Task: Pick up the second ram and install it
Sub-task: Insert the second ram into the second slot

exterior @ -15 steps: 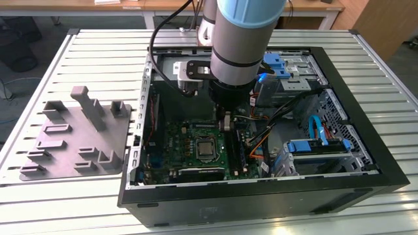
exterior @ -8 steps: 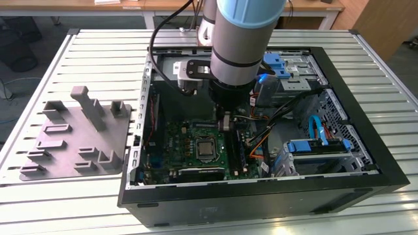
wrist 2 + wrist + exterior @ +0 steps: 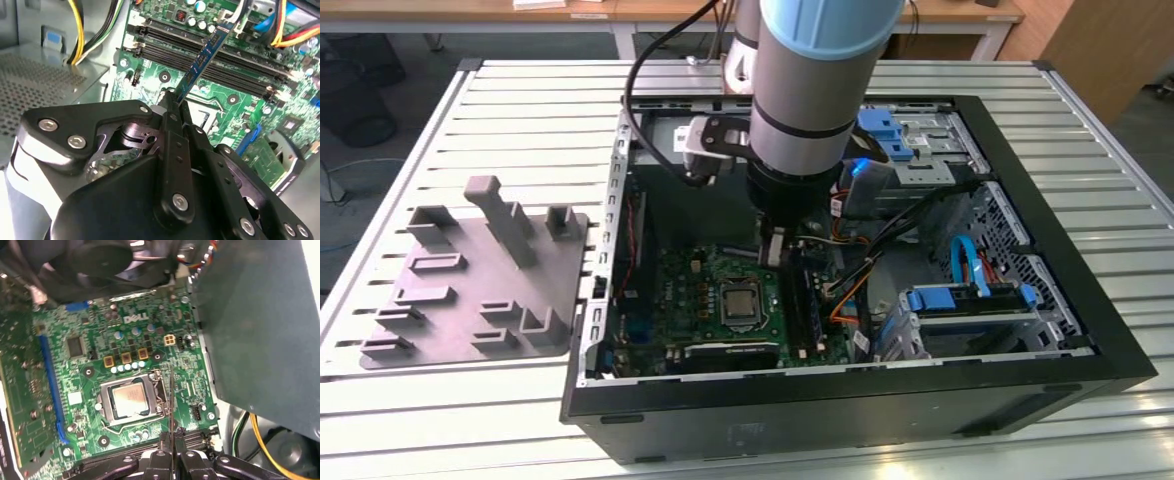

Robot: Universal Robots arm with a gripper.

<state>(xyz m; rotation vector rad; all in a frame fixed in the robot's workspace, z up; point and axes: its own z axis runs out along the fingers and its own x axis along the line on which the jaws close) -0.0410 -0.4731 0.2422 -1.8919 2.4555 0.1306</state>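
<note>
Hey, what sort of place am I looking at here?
Probably a robotics lab or test workshop: an open computer case sits on a slatted metal table beside a grey fixture tray, with wooden desks behind.

Grey cylindrical arm (image 3: 807, 90), light-blue cap (image 3: 834, 20), black cable (image 3: 630, 95); black tool (image 3: 172, 102), silver screws (image 3: 180, 201).

The computer case (image 3: 854, 410) is lying open on the table (image 3: 520, 110), with the tray (image 3: 454, 290) sitting just beside it on the exterior view's left. Inside, the board (image 3: 680, 290) is lying on the side nearer the tray, and the drive cages (image 3: 974, 300) are standing on the exterior view's right. The arm (image 3: 814, 90) is hanging into the case. Its gripper (image 3: 778, 250) is hovering over the board beside the processor socket (image 3: 740, 300) and clamping the second ram (image 3: 202, 57) above the memory sockets (image 3: 165, 37).
</note>
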